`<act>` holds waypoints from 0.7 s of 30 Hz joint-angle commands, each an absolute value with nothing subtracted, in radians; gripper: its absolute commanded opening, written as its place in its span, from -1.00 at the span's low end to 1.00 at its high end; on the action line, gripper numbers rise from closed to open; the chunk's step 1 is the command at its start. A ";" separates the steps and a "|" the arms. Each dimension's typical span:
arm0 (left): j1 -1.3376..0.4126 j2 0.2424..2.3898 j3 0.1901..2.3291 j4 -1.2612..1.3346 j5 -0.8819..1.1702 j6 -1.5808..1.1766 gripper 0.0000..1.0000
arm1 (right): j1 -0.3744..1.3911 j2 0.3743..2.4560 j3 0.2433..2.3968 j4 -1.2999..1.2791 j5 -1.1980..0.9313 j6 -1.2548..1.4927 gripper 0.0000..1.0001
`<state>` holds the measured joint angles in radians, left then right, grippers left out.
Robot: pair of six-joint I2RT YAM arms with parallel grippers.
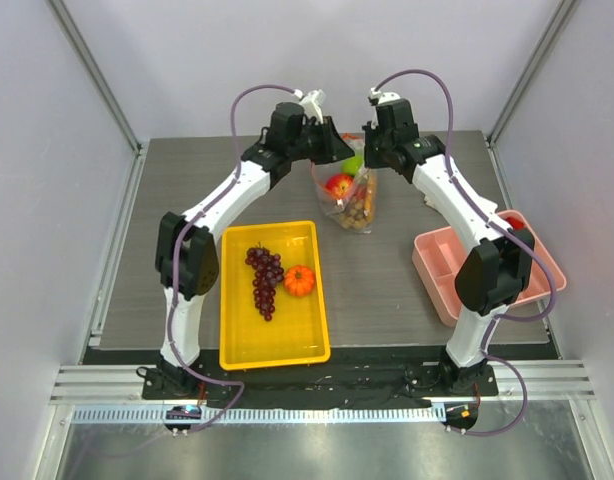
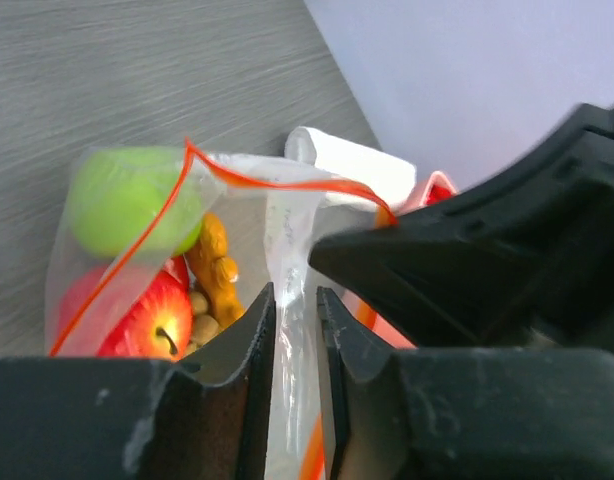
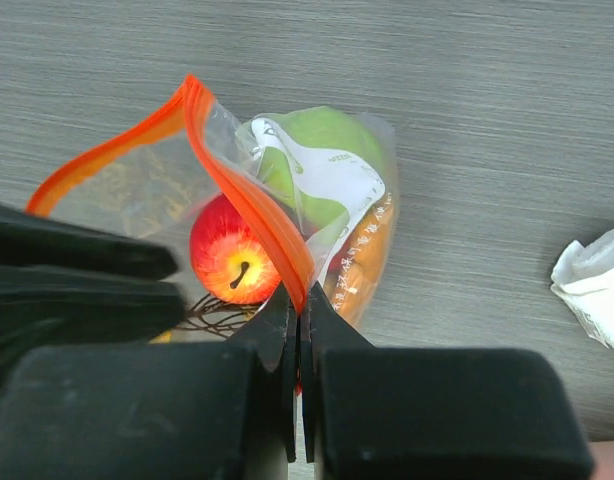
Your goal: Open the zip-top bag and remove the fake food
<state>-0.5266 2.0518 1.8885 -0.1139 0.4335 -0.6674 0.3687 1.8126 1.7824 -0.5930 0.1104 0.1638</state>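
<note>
Zip-top bag (image 1: pixel 351 195) hangs between the two sets of jaws, its mouth gaping. The right jaws are closed tight on the orange-red zip strip (image 3: pixel 249 205) at one side of the mouth. The left jaws stand narrow, not yet pinching the clear wall on the opposite side. Below both jaws, inside the bag, sit a red apple (image 3: pixel 232 262), a green apple (image 2: pixel 127 200), a tan cluster (image 2: pixel 213 265) and an orange piece (image 3: pixel 369 250). A grape bunch (image 1: pixel 264 280) and a pumpkin (image 1: pixel 299 281) lie in a yellow tray (image 1: pixel 237 345) on the surface (image 1: pixel 387 290), well apart from the jaws on the left arm's side. A white cloth roll (image 3: pixel 597 280) lies just beyond the bag from the left jaws.
</note>
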 commanded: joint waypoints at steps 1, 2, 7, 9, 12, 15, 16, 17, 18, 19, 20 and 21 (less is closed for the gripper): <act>-0.555 2.126 2.054 -0.392 0.373 -0.486 -0.50 | 0.374 1.796 1.844 -0.581 0.118 0.160 -0.97; -0.560 2.147 2.065 -0.420 0.362 -0.471 -0.47 | 0.374 1.795 1.844 -0.581 0.118 0.156 -0.97; -0.595 2.128 1.958 -0.424 0.286 -0.416 -0.47 | 0.374 1.807 1.853 -0.577 0.109 0.156 -0.97; -0.614 2.129 1.950 -0.433 0.230 -0.400 -0.60 | 0.374 1.812 1.859 -0.580 0.112 0.163 -0.97; -0.643 2.115 1.915 -0.434 0.129 -0.359 -0.55 | 0.373 1.816 1.870 -0.592 0.110 0.167 -0.97; -0.647 2.121 1.893 -0.410 0.091 -0.356 -0.47 | 0.373 1.810 1.864 -0.592 0.110 0.167 -0.97; -0.647 2.126 1.894 -0.408 0.081 -0.357 -0.47 | 0.373 1.812 1.864 -0.594 0.113 0.167 -0.97; -0.647 2.134 1.904 -0.410 0.074 -0.362 -0.46 | 0.373 1.812 1.862 -0.594 0.109 0.169 -0.97; -0.647 2.141 1.913 -0.413 0.057 -0.365 -0.46 | 0.374 1.810 1.862 -0.594 0.107 0.172 -0.97; -0.647 2.158 1.922 -0.420 0.048 -0.368 -0.37 | 0.374 1.807 1.861 -0.595 0.106 0.172 -0.97; -0.647 2.164 1.928 -0.425 0.031 -0.383 -0.28 | 0.373 1.806 1.859 -0.595 0.101 0.172 -0.97; -0.647 2.171 1.933 -0.426 0.017 -0.390 -0.20 | 0.373 1.804 1.856 -0.594 0.098 0.172 -0.97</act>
